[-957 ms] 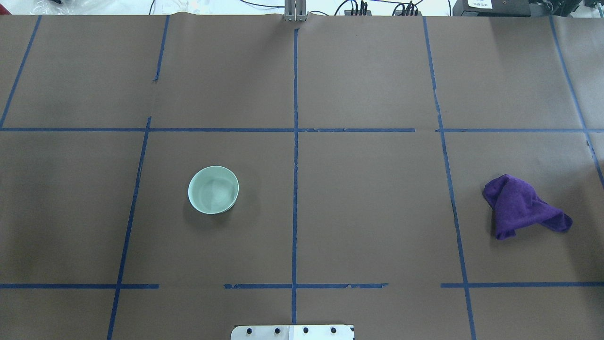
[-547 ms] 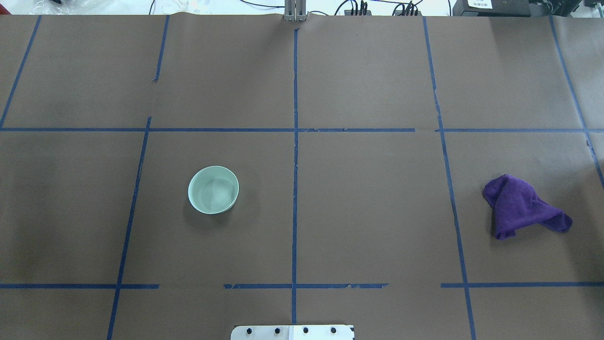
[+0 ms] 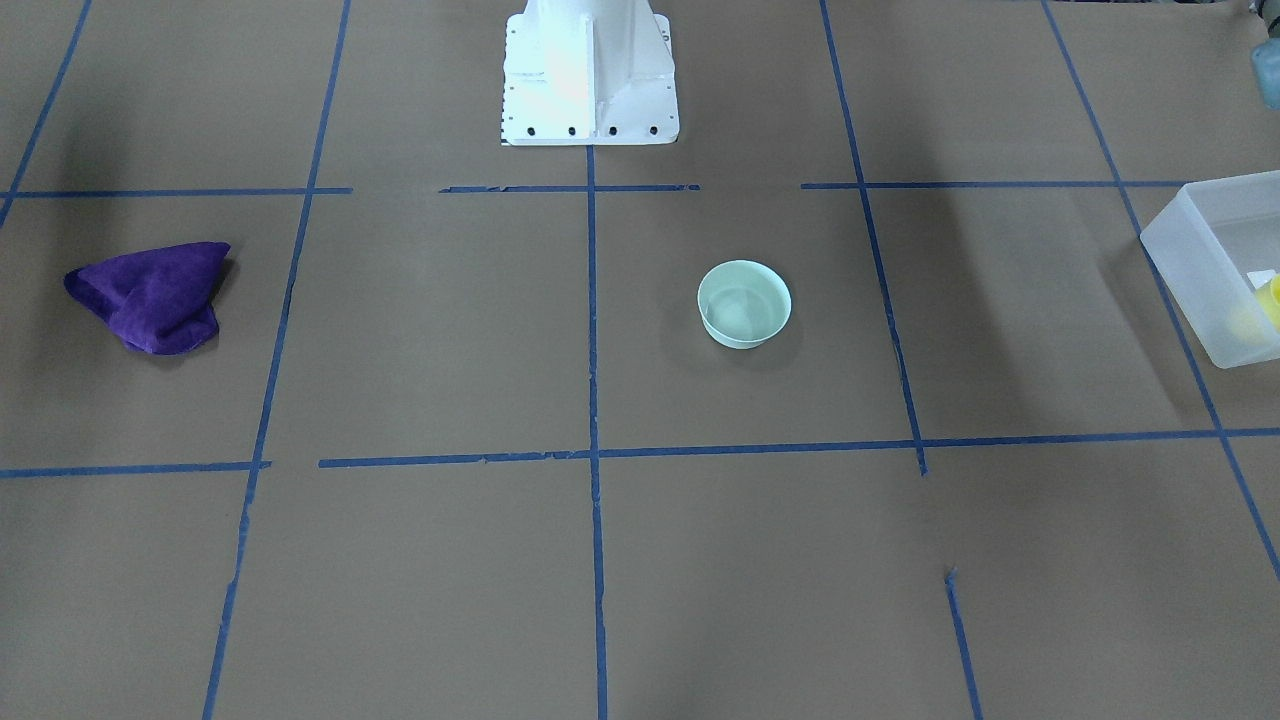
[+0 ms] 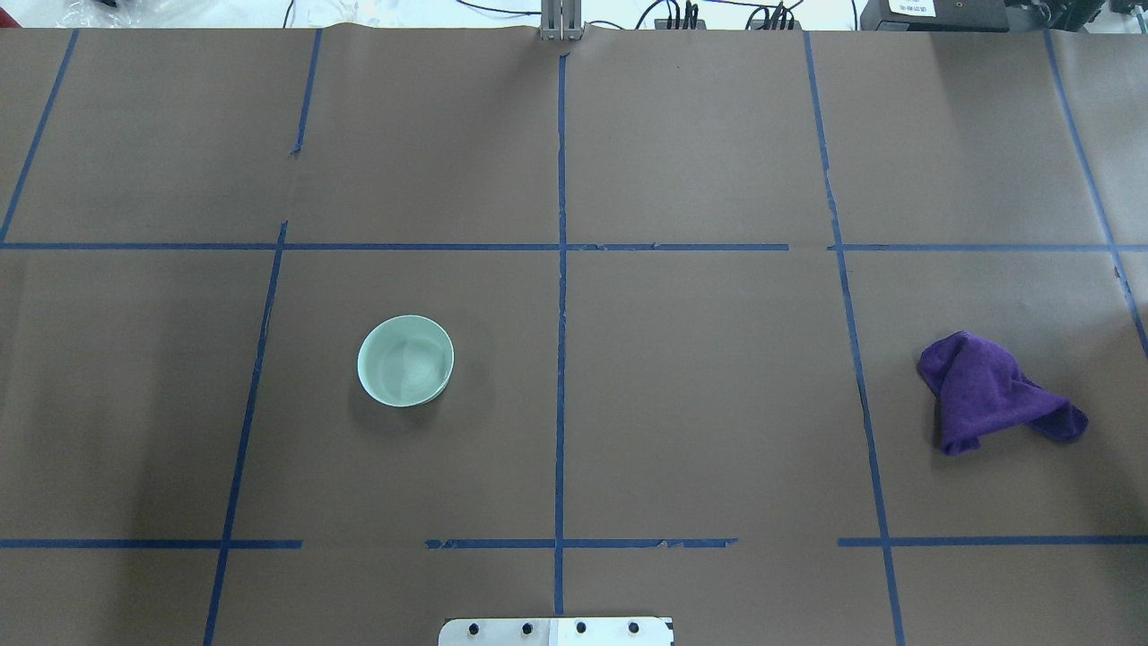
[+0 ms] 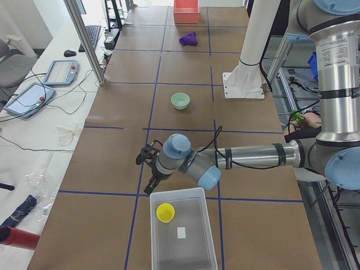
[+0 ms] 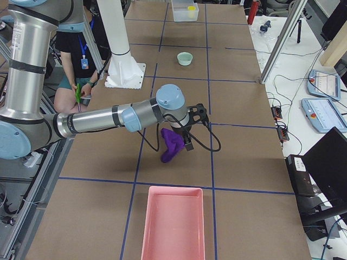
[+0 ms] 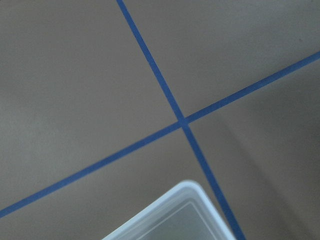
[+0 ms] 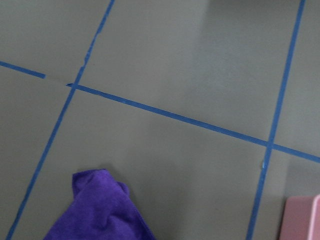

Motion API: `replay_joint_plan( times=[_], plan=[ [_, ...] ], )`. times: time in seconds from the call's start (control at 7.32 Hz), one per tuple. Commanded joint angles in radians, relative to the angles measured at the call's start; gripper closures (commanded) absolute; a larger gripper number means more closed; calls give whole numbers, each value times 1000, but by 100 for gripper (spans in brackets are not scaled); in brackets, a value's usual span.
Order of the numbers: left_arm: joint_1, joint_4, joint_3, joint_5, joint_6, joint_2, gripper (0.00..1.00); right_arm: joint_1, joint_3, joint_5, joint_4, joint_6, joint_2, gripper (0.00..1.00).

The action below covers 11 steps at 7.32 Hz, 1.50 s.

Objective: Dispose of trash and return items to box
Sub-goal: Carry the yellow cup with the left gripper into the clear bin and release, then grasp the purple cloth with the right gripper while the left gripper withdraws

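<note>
Your table (image 4: pixel 717 404) carries, each well apart: bowl (image 4: pixel 405 361), cloth (image 4: pixel 987 390), box (image 3: pixel 1185 265) at the left end, pink tray (image 6: pixel 173 227) at the right.

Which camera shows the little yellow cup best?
The exterior left view: the yellow cup stands whole inside the box, seen from above. The front-facing view catches only a sliver at its edge, the exterior right view a distant yellow speck; the others miss it.
</note>
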State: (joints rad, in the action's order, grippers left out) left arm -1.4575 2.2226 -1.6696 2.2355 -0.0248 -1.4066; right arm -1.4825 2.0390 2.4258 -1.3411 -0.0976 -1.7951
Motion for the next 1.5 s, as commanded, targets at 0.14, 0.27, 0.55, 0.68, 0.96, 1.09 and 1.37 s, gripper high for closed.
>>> replay_joint_plan(
  times=[0.14, 0.27, 0.55, 0.68, 0.96, 1.09, 1.37],
  plan=[
    [-1, -44, -48, -1, 0, -44, 0, 325, 38, -250, 229, -222, -21, 0],
    [-1, -44, -55, -1, 0, -48, 0, 417, 38, -289, 230, -361, -33, 0],
    [-1, -46, -59, -1, -1, -71, 0, 555, -17, -415, 334, -421, -96, 1],
    [-1, -46, -58, -1, -3, -78, 0, 571, -134, -422, 526, -439, -108, 2],
    [-1, -50, -58, -1, -4, -87, 0, 619, -212, -435, 638, -468, -109, 5],
    [-1, -51, -58, -1, -6, -92, 0, 648, -212, -448, 640, -462, -110, 6],
    [-1, -51, -58, -1, -7, -95, 0, 676, -229, -459, 639, -462, -110, 8]
  ],
)
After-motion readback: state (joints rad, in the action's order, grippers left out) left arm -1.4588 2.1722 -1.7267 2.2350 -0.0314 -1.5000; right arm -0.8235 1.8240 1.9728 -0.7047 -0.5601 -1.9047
